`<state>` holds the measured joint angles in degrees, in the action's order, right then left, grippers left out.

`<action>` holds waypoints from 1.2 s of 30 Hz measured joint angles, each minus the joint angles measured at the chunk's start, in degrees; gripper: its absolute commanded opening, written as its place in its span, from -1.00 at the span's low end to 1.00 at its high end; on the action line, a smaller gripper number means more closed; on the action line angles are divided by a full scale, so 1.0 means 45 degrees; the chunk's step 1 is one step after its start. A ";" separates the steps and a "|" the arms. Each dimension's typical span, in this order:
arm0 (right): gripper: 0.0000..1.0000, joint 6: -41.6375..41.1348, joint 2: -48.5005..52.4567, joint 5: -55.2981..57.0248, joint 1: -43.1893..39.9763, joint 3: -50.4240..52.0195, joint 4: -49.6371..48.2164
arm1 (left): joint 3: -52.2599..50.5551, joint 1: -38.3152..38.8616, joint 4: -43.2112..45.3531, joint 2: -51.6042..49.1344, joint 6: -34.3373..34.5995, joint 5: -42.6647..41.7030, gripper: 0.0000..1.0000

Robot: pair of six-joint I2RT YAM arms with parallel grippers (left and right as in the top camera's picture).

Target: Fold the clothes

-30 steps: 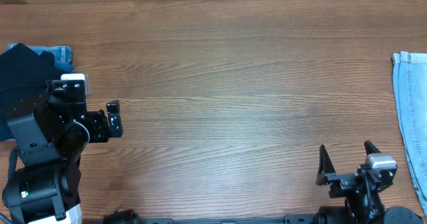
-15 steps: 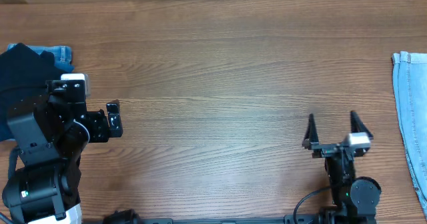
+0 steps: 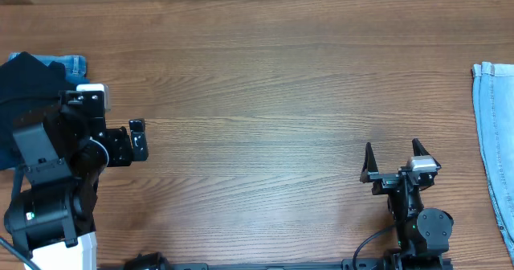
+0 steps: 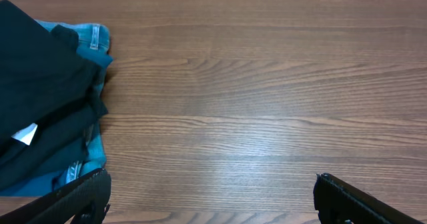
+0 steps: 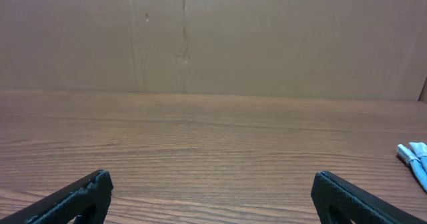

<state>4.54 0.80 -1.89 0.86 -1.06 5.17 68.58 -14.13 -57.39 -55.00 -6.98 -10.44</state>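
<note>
The left gripper (image 4: 210, 199) is held wide apart near the dark clothes (image 4: 40, 111). The right gripper (image 3: 392, 153) is likewise spread, empty.

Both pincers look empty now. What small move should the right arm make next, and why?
Probably swing the right pincer toward the light-blue denim at the right edge of the table. This pincer is open and holds nothing, that garment lies nearest to it, and the middle of the table shows only wood, which leaves room for folding.
</note>
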 measured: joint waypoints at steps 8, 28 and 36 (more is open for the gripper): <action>1.00 0.0005 0.0000 0.0005 0.0000 0.0000 -0.0010 | 0.0000 0.0000 0.0005 -0.1020 0.0000 0.0000 1.00; 1.00 0.0000 0.0015 0.0087 -0.0005 0.0000 -0.0015 | -1.3046 0.0568 1.5416 0.8733 -0.0063 0.0355 1.00; 1.00 0.0005 0.0024 0.0097 -0.0005 0.0000 -0.0015 | -1.5076 0.1486 1.5130 1.1963 -0.0058 0.2157 1.00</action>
<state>4.56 0.91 -1.45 0.84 -1.06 5.10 0.73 -7.44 10.70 -1.17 -7.25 -0.73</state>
